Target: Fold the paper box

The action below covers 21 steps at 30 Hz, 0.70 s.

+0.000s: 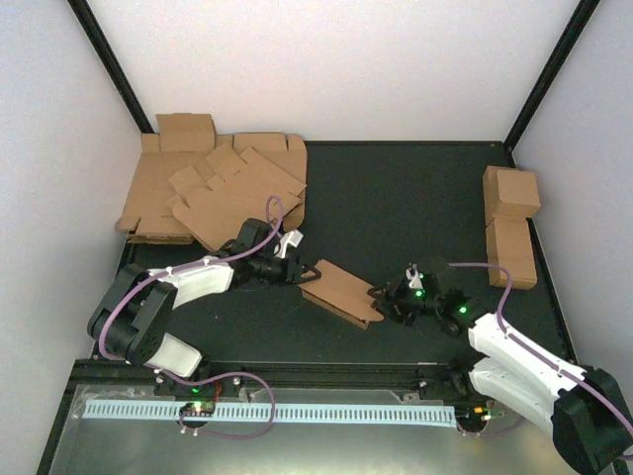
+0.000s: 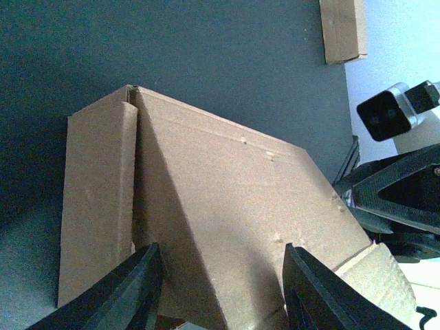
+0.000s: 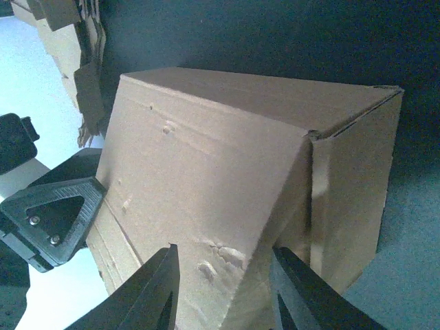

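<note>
My left gripper [image 2: 221, 253] and right gripper [image 3: 223, 256] each pinch a box [image 1: 341, 290] end (jaws half-spread); I'd press evenly, keeping creases square.

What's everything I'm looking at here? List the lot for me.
paper box: one, brown, middle of the table, between the two arms.
flat blanks: one loose stack, brown, far left corner.
finished cartons: two, brown, far right edge, end to end.
table: one, black.
slotted strip: one, white, near edge.
cables: purple, along the arms.
left arm: white and black; left fingers dark, at the box's end.
right arm: white and black; right fingers dark, at the other end.
</note>
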Each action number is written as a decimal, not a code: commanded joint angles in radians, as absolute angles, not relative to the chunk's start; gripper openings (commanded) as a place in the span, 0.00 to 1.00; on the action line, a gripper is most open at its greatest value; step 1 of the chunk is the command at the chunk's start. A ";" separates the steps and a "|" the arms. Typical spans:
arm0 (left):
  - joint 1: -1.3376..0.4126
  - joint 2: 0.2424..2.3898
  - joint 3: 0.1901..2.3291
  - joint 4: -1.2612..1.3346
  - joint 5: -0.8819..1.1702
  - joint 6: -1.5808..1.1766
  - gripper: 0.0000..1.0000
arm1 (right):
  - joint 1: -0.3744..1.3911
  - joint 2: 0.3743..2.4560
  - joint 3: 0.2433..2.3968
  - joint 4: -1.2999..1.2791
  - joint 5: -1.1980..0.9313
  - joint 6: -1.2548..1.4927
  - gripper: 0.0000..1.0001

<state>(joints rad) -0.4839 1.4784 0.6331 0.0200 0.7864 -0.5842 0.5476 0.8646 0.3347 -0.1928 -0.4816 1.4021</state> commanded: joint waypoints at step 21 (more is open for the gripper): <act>-0.513 1.408 0.676 -0.118 0.673 -0.455 0.49 | 0.551 0.860 0.456 -0.428 -0.281 1.159 0.36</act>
<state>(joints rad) -0.5030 1.4422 0.6292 -0.0040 0.7326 -0.5629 0.5495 0.8898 0.4305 -0.2943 -0.3843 1.3014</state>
